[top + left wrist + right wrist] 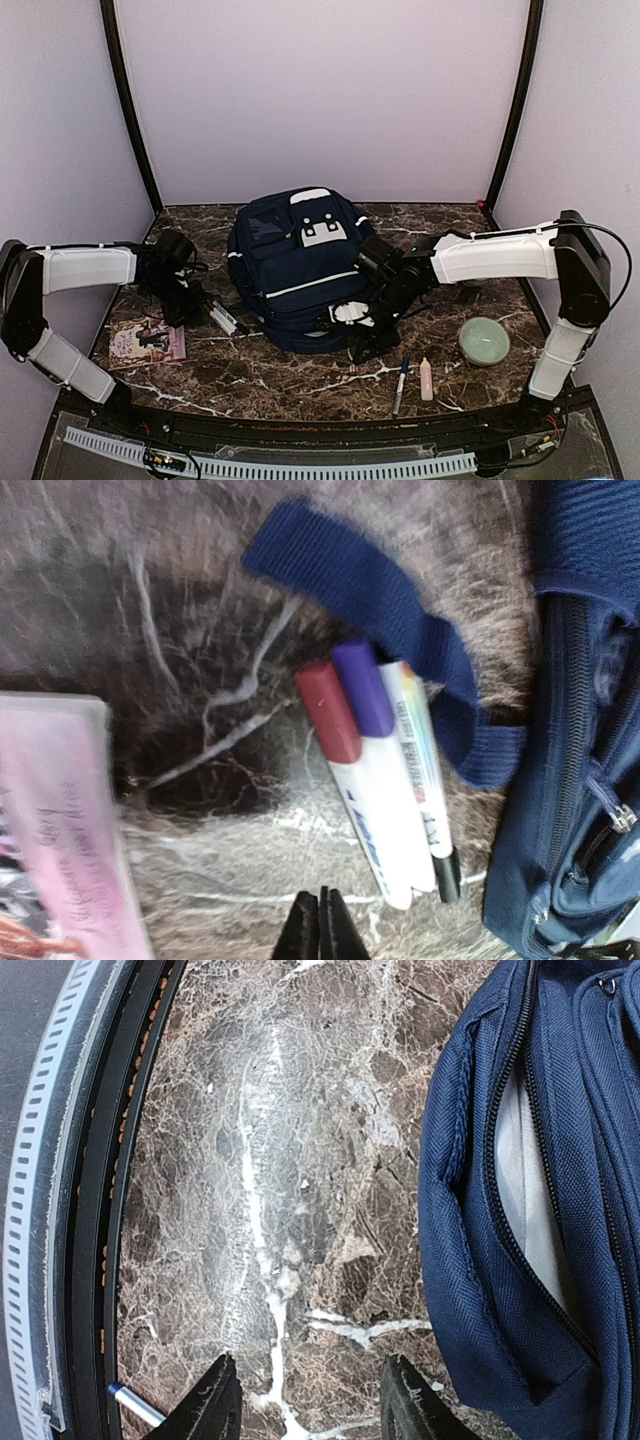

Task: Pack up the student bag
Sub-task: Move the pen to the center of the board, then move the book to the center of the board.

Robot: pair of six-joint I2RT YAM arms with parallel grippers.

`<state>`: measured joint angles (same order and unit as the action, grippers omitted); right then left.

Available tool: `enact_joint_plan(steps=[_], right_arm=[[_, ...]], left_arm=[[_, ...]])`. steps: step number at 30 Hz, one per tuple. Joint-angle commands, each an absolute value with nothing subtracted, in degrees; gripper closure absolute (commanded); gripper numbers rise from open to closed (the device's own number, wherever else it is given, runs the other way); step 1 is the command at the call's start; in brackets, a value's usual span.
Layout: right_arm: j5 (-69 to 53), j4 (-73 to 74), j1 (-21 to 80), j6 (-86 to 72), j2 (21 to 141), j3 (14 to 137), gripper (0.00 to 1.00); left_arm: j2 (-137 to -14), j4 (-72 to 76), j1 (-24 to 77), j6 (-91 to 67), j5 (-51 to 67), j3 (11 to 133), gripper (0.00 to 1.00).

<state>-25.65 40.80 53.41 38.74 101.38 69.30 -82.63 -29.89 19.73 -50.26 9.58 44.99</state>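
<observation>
While the student bag [290,265] sat mid-table, pocket unzipped, packing looked far from finished: markers [375,770], pink book [147,342] and pen [401,385] lay outside. Left gripper [320,930] closed, empty; right gripper [310,1400] parted, empty.

Both my arms reach inward from the sides, one pincer pinched tight, the other parted.

My left arm [85,268] climbs from its base at the near left corner, folds at the elbow by the left edge and sends its white forearm in towards the middle. The wrist tips downward, and my left gripper [320,925] points down with its two dark fingertips pressed flat together. My right arm [495,257] mirrors it: elbow high at the right edge, white forearm stretched leftward, wrist angled down towards the near side. My right gripper [310,1400] hangs low with its fingers [212,1405] standing apart, clasping nothing.
</observation>
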Motion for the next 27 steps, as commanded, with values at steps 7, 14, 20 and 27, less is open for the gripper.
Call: enact_joint_plan(steps=[7, 14, 20, 27], right_arm=[[-26.64, 42.25, 53.57, 39.71, 102.86, 69.66, 0.53], [-27.09, 42.69, 53.57, 39.8, 102.89, 69.55, 0.53], [-27.01, 43.07, 53.58, 39.73, 103.94, 69.88, 0.53], [-26.5, 43.19, 53.6, 39.7, 105.1, 70.05, 0.53]], left_arm=[[-69.24, -41.16, 3.92, -49.99, 1.83, 43.1, 0.3], [-74.82, -44.01, -0.05, -52.96, -2.27, 46.18, 0.23], [-83.3, -49.53, -2.43, -55.95, -5.23, 51.51, 0.22], [-89.63, -49.25, -3.02, -57.55, -0.81, 51.58, 0.28]])
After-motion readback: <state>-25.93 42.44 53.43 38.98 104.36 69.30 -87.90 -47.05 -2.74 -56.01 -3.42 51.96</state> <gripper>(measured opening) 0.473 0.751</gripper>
